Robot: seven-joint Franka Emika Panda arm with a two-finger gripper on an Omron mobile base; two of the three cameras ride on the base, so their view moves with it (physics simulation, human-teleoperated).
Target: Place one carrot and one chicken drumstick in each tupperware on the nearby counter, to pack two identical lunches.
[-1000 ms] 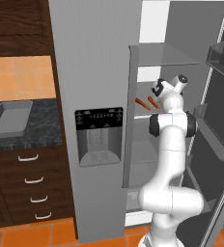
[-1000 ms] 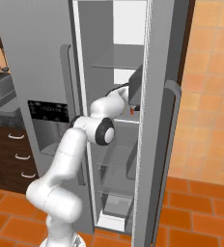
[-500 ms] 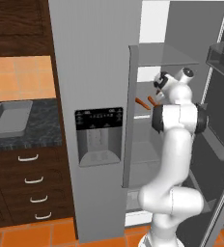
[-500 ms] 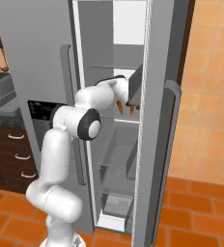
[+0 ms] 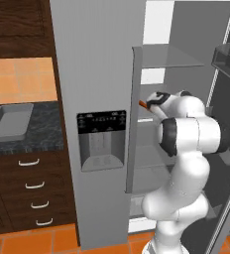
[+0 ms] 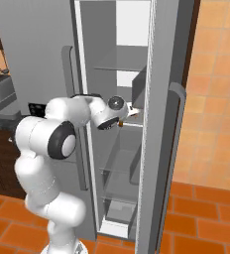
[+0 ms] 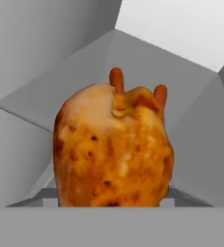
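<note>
Arm reaches into the open fridge (image 6: 107, 54) at mid-shelf height. In the hand view a chicken drumstick (image 7: 113, 149) sits right before the camera, the tips of two carrots (image 7: 117, 79) just behind it on the shelf. The gripper's opening and hold cannot be told. By this evidence, packing is barely begun: food remains in the fridge, away from the counter (image 5: 42, 130).

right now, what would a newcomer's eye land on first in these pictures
In the hand view, a golden-brown chicken drumstick looms close to the camera, with two orange carrot tips poking up behind it on the grey fridge shelf. From the base views, the white arm reaches into the open fridge, its gripper at the middle shelf.
</note>
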